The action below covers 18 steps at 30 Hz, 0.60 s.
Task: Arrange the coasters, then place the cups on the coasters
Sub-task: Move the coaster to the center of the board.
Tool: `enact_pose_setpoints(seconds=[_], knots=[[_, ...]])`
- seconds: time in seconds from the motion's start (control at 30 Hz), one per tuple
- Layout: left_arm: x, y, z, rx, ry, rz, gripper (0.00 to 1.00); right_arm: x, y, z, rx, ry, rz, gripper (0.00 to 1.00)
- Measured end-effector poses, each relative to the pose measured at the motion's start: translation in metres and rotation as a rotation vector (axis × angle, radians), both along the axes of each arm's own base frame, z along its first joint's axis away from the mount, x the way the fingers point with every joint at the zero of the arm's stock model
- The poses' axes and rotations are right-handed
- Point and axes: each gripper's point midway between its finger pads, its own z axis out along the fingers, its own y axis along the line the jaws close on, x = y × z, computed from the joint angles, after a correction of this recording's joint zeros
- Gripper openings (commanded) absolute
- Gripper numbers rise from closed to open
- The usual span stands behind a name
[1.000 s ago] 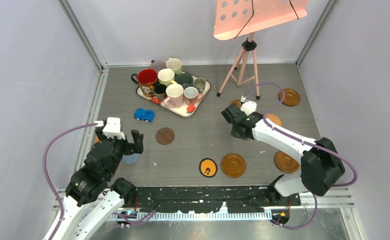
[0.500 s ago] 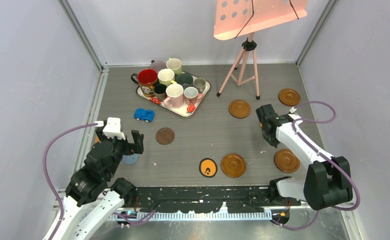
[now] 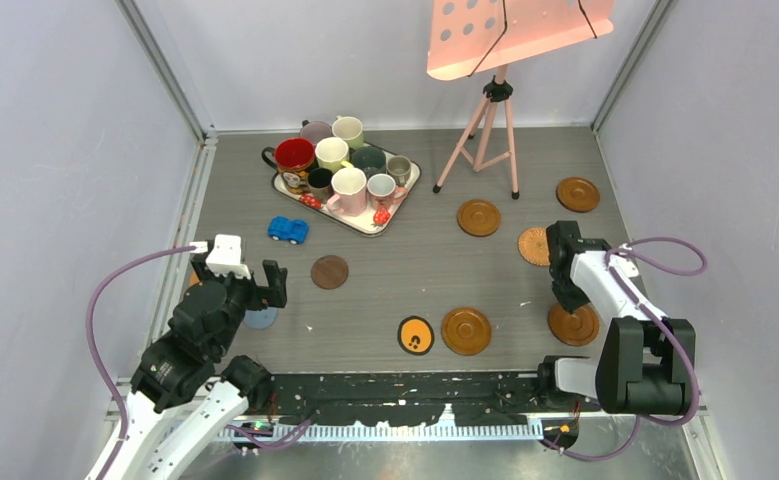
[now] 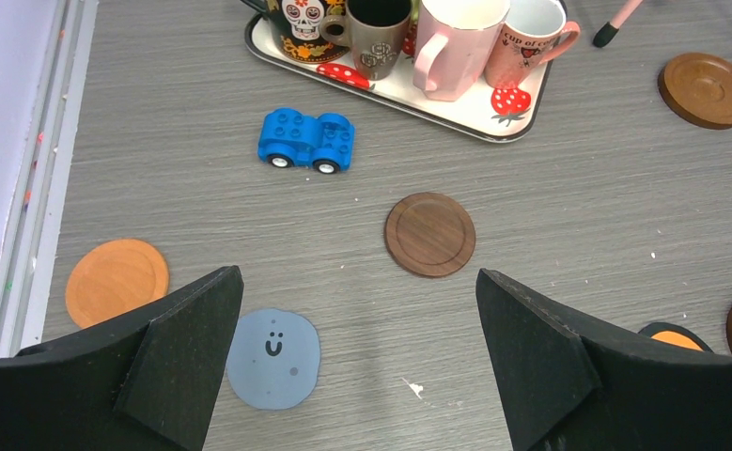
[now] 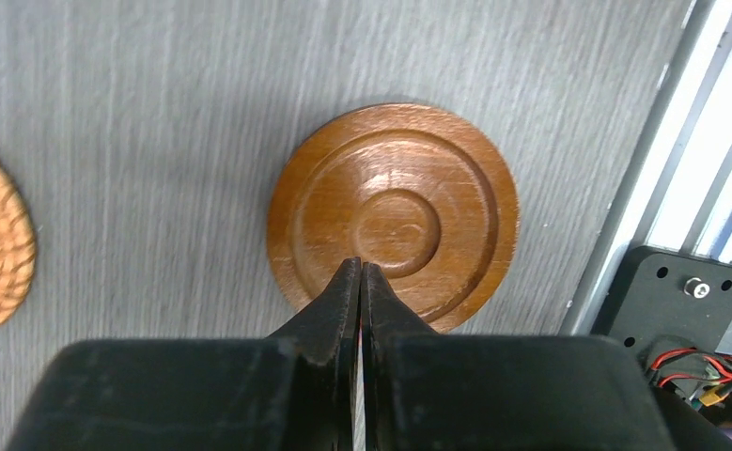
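Note:
Several cups [image 3: 348, 168] stand packed on the white tray [image 3: 363, 228] at the back left. Coasters lie scattered: glossy brown ones [image 3: 479, 217] [image 3: 577, 194] [image 3: 466, 330], a woven orange one [image 3: 535, 246], a dark wood one [image 4: 429, 234], a black one with an orange centre [image 3: 416, 335], a blue one [image 4: 272, 346] and a plain orange one [image 4: 116, 282]. My right gripper [image 5: 361, 265] is shut and empty, its tips over the middle of another glossy brown coaster [image 5: 393, 213] at the near right. My left gripper [image 4: 358, 277] hangs wide open above the table, the blue coaster by its left finger.
A small blue toy car [image 3: 288, 229] sits in front of the tray. A pink tripod stand [image 3: 487, 125] rises at the back. A metal rail [image 5: 653, 197] runs close beside the near-right coaster. Walls close in on both sides.
My right arm has swung from the middle of the table to the near right, over the brown coaster there, uncovering the woven coaster. The left arm has not moved.

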Motion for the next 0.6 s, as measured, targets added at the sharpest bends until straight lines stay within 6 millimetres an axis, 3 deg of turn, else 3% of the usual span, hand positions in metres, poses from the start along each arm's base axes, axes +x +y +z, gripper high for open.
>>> enact_pose_setpoints(seconds=[0.23,0.6], knots=[[0.000,-0.001,-0.001,0.002,0.003,-0.003,0.99,-0.011,-0.011,-0.009,0.013,0.029,-0.071,0.05],[0.002,-0.002,-0.003,0.011,0.017,-0.004,0.99,-0.007,-0.001,-0.030,0.089,0.060,-0.035,0.05]])
